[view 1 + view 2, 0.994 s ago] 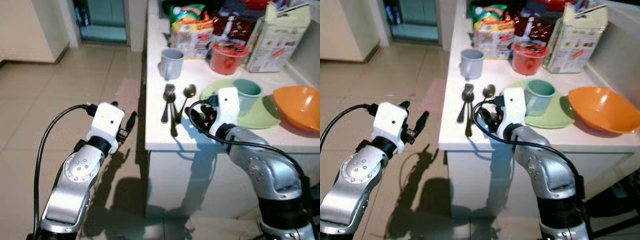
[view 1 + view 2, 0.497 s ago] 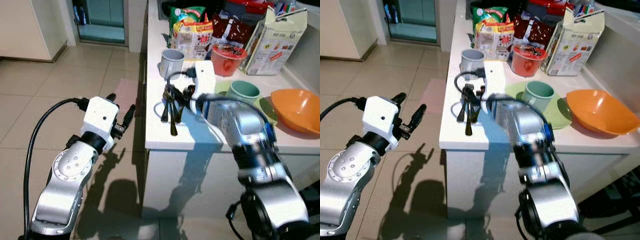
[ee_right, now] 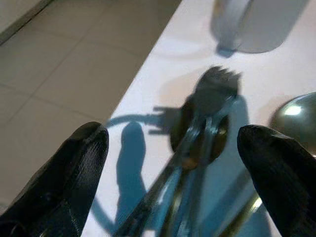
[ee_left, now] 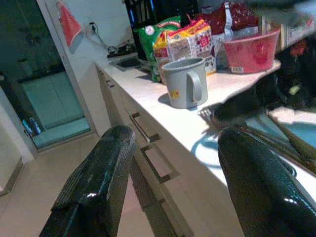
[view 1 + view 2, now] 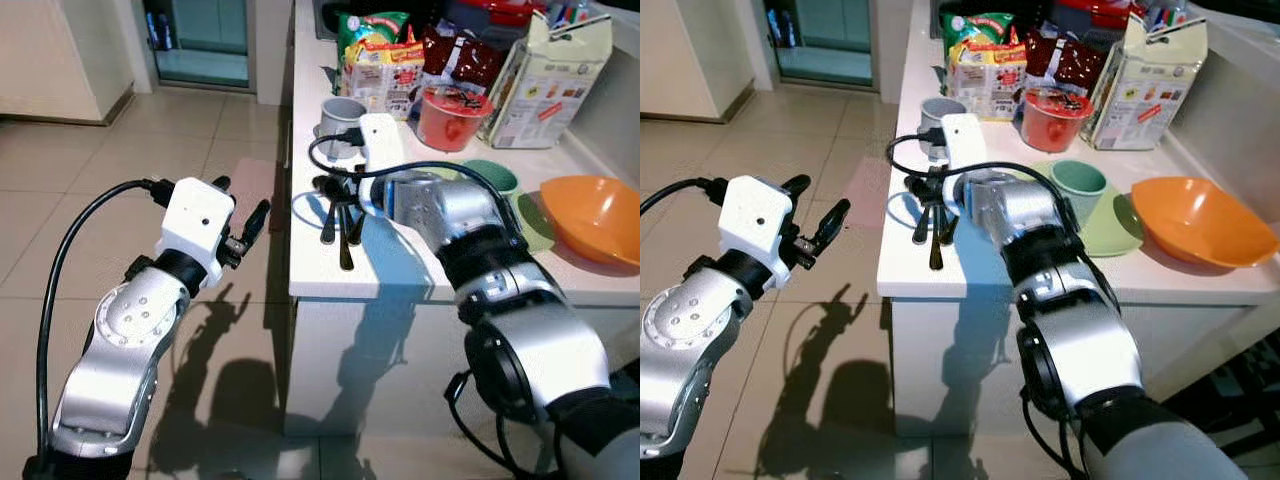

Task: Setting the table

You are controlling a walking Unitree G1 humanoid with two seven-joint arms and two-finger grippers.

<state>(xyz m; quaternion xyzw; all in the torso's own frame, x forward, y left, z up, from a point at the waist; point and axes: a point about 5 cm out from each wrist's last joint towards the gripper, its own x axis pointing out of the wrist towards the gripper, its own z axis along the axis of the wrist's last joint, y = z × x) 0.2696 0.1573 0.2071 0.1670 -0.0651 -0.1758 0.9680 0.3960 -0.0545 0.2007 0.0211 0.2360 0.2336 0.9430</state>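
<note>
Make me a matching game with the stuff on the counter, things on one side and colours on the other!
Things:
1. mug
2. big bowl
3. noodle tub
4. plate

Colours:
a. orange
b. light green
c. grey
d. red

Pairs: 1-c, 2-a, 3-d, 4-b

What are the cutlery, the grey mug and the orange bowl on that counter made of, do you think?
The cutlery looks like polished metal: the right wrist view shows a bright glint on a spoon bowl. The grey mug is matte with thick walls, so probably ceramic, possibly plastic. The orange bowl has a smooth even sheen, most likely plastic or melamine.
</note>
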